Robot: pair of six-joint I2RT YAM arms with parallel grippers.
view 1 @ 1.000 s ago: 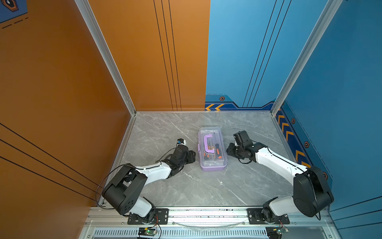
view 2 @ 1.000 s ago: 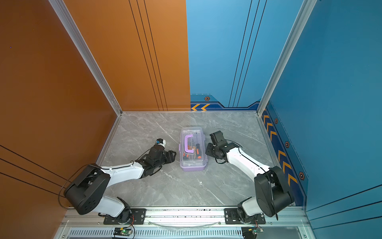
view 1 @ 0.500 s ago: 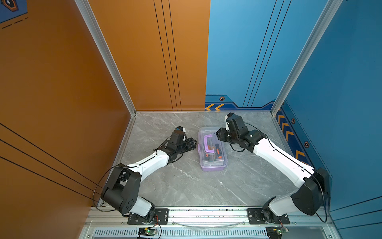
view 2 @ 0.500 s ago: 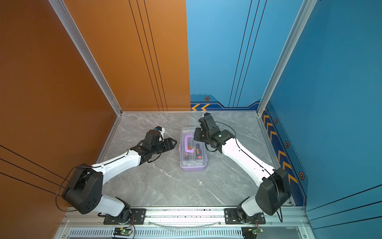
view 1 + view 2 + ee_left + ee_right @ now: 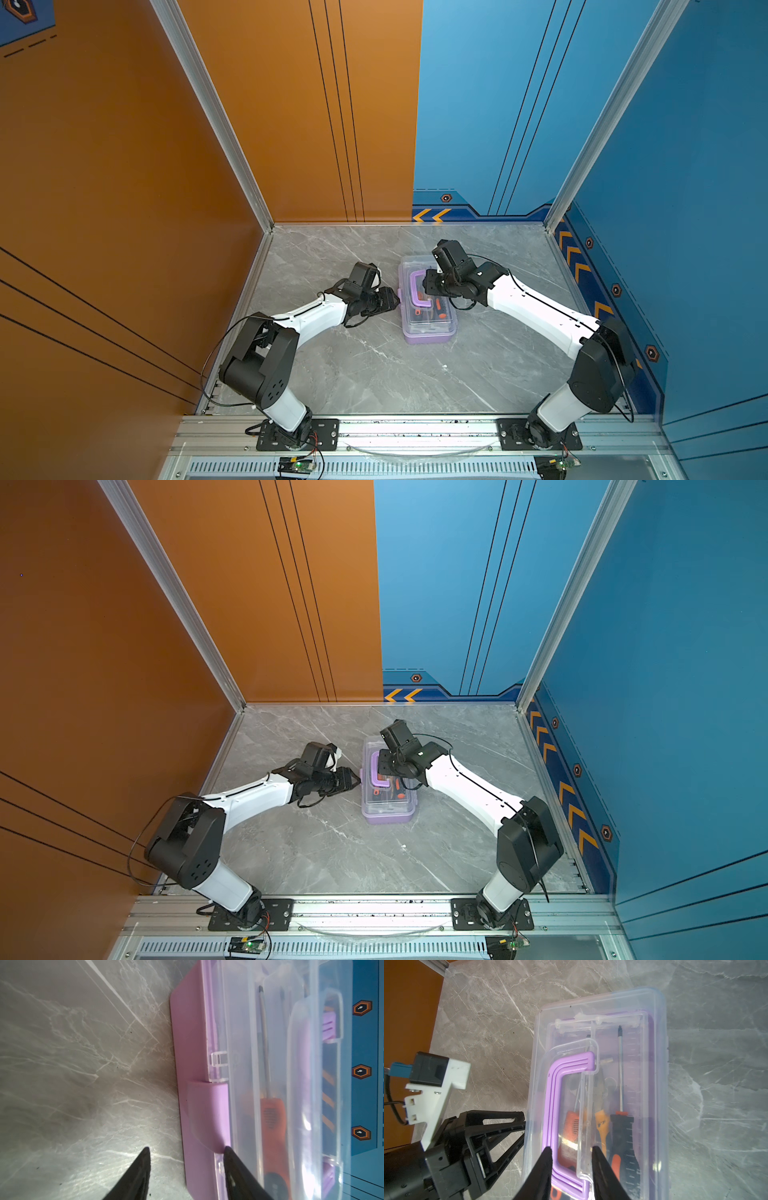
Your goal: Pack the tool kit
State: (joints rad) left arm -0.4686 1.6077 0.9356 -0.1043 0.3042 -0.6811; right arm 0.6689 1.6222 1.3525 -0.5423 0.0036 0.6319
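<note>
The tool kit [image 5: 428,328] [image 5: 388,812] stands mid-table, a lilac case with its clear lid down. Through the lid I see an orange-handled screwdriver [image 5: 271,1113], yellow-handled pliers [image 5: 602,1126] and a black-and-orange screwdriver [image 5: 623,1132]. My left gripper [image 5: 397,299] [image 5: 186,1147] is open at the case's left side. One finger is over the table; the other touches the lid edge beside the lilac latch [image 5: 207,1113]. My right gripper [image 5: 426,284] [image 5: 571,1147] is open just above the lid, jaws either side of the flat purple handle [image 5: 556,1095].
The grey marble table [image 5: 374,374] is boxed in by an orange wall [image 5: 124,208] on the left and blue walls [image 5: 685,208] behind and right. An aluminium rail [image 5: 415,432] with both arm bases runs along the front edge.
The right gripper has swung from the case's right side up over the lid and handle. The left gripper has moved in against the case's left side.
</note>
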